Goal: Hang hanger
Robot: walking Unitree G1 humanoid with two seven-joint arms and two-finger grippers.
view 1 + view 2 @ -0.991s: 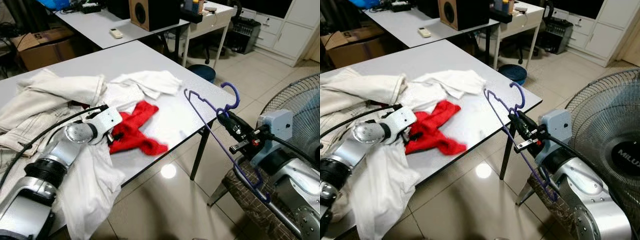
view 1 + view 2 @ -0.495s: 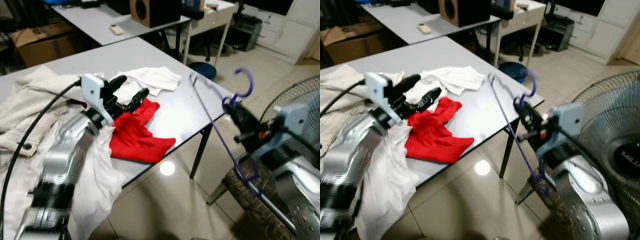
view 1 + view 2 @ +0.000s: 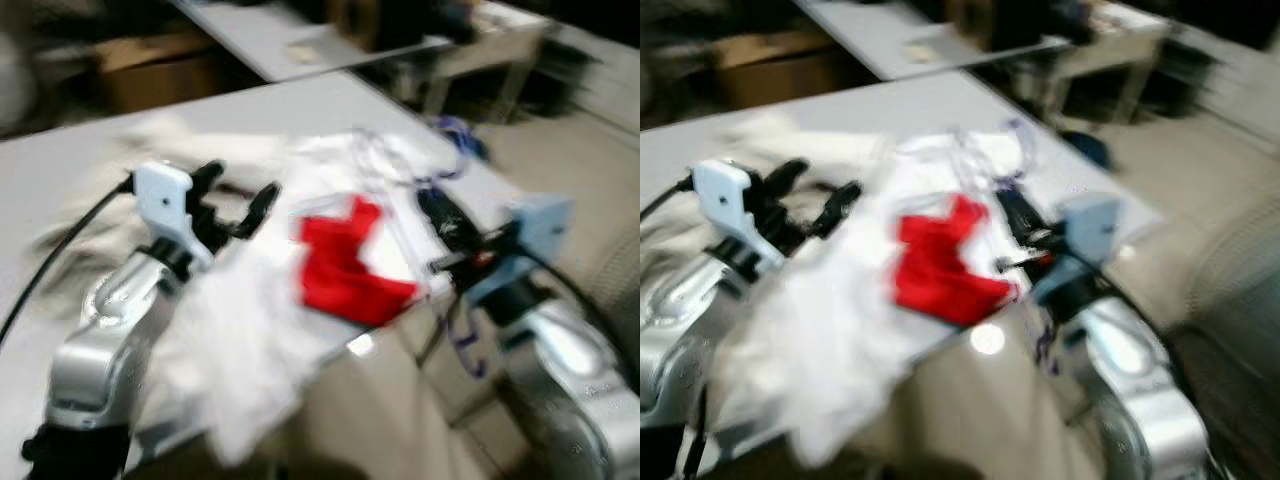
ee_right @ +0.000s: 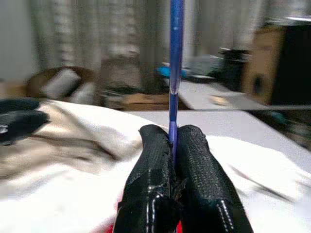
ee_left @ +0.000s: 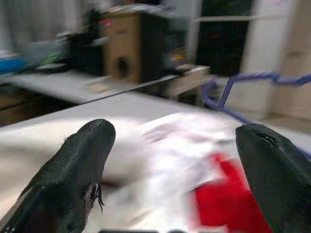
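Light: bright, even, indoor.
Glare: spot on floor (image 3: 987, 339).
Blur: heavy smear across both eye views; edges streaked.
Wrist views: fingers (image 4: 165, 184) sharp, backgrounds soft.
Shadows: faint, diffuse.

Grey table (image 3: 60, 165): white clothes (image 3: 250, 350), red cloth (image 3: 345, 270) on top

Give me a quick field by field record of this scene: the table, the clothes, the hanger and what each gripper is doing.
surface: grey table
clothes: red garment lying among white garments
hanger: purple hanger, wire pinched between the right gripper's fingers
right gripper: shut on the hanger, over the table's edge
left gripper: open, raised above the clothes, holding nothing
image quality: head views are motion-blurred
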